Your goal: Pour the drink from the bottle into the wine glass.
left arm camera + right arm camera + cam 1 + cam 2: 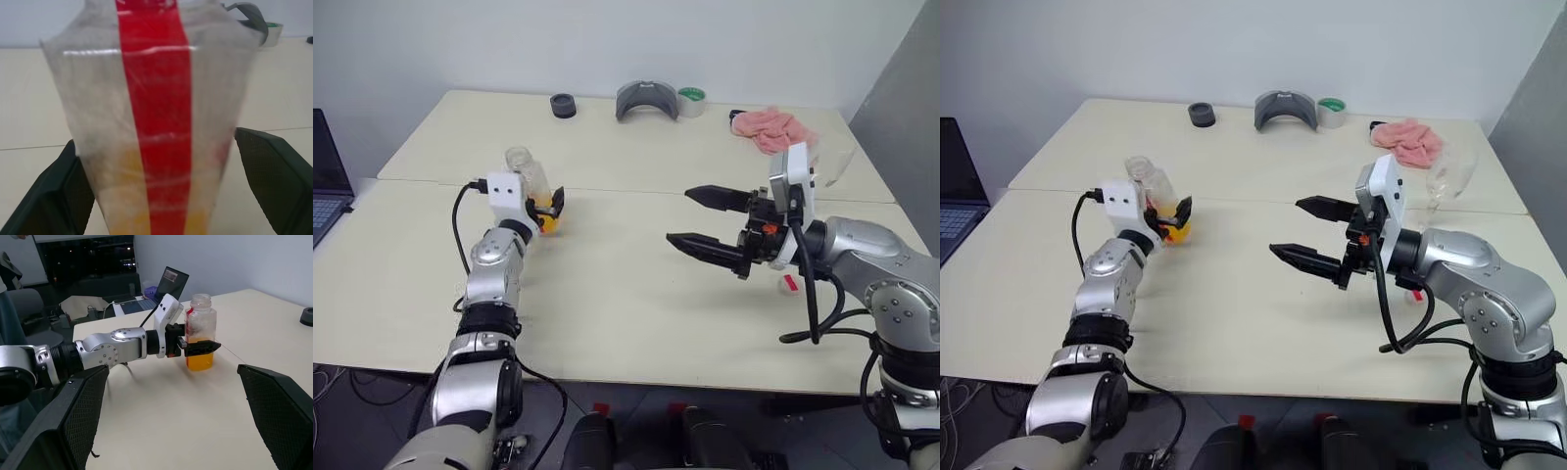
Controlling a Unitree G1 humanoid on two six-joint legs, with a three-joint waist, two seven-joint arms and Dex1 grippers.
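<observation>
**Bottle upright between spread left fingers**

Standing on the table (636, 294): one bottle (199, 330), between the fingers of the left gripper (195, 346). Jaws spread, clear of both sides in the left wrist view, not pinching. Long axis vertical, uncapped mouth up; drink (199, 360) filling the lower part only, red label strip up one face. One wine glass (1449, 174), far right, near a pink cloth (1408, 137). Right gripper (705, 221) wide open above mid-table, fingers aimed toward the bottle, holding nothing.
</observation>
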